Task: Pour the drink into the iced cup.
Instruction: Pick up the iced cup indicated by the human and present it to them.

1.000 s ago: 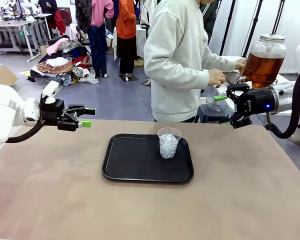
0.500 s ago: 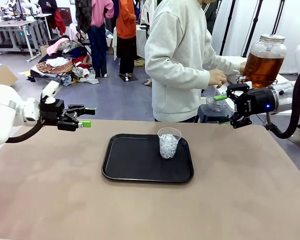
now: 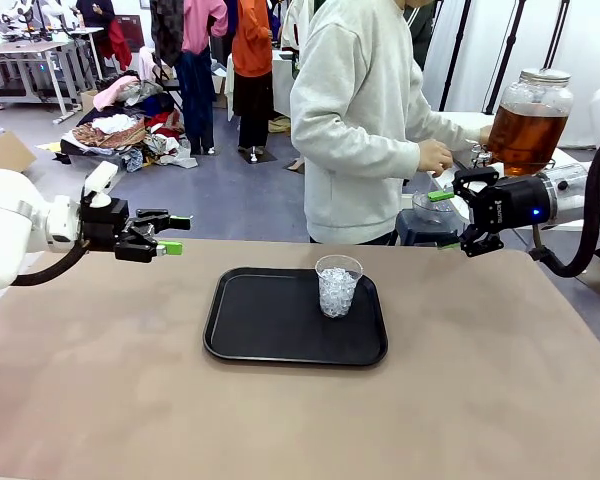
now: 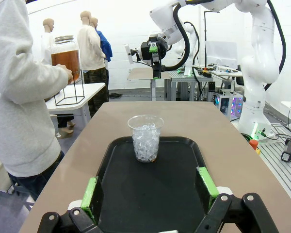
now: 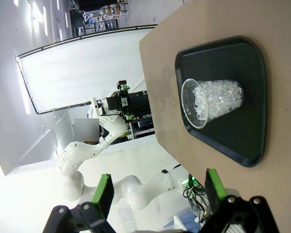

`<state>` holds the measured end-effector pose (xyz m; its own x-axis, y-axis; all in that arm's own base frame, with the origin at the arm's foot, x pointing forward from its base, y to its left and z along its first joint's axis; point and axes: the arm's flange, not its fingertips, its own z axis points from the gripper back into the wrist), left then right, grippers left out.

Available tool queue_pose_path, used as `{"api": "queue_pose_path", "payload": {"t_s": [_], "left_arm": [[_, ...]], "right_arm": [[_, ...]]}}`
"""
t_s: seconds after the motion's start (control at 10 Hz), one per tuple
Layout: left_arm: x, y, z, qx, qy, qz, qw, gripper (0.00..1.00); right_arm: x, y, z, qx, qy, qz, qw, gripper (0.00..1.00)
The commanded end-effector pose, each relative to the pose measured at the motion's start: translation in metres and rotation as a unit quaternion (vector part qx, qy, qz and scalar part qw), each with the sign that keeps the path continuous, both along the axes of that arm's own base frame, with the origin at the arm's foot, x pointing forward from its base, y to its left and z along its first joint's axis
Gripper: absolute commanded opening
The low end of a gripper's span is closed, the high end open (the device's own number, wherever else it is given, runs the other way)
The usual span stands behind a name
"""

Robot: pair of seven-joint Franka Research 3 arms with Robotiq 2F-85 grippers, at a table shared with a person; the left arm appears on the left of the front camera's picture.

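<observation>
Left arm: level over the table's (image 3: 110, 400) far left edge; left gripper (image 3: 173, 235) points inward, fingers spread, nothing between them.
Right arm: level at the far right corner; right gripper (image 3: 443, 220) points inward, fingers apart, empty.
Drink (image 3: 525, 138): in a glass jar (image 3: 542, 95) beyond the right gripper, person's hand (image 3: 483, 127) at it.
Iced cup (image 3: 338, 285): upright on the black tray (image 3: 265, 325), far right part.
Room: bare table around the tray; both grippers well apart from the cup.

On my right wrist feed, rolled sideways, the right gripper (image 5: 157, 189) has its black fingers and green pads (image 5: 103, 191) spread wide, nothing between them. Past them a clear plastic cup filled with ice cubes (image 5: 211, 103) stands on a black rectangular plastic tray (image 5: 252, 68) on the tan table (image 5: 160, 73). The white left arm (image 5: 75, 162) sits beyond the table's far edge.
</observation>
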<state>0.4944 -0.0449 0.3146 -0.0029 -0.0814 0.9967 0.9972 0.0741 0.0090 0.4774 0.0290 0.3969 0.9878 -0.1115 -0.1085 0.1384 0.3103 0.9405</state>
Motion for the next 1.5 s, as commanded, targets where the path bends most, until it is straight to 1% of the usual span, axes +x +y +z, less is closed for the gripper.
{"api": "queue_pose_path", "payload": {"t_s": [0.0,1.4], "left_arm": [[0.0001,-0.0006,0.0010,0.000,-0.001,0.000,1.000,1.00],[0.0001,-0.0006,0.0010,0.000,-0.001,0.000,1.000,1.00]], "right_arm": [[0.0004,0.0009,0.0016,0.000,-0.001,0.001,1.000,1.00],[0.0004,0.0009,0.0016,0.000,-0.001,0.001,1.000,1.00]]}}
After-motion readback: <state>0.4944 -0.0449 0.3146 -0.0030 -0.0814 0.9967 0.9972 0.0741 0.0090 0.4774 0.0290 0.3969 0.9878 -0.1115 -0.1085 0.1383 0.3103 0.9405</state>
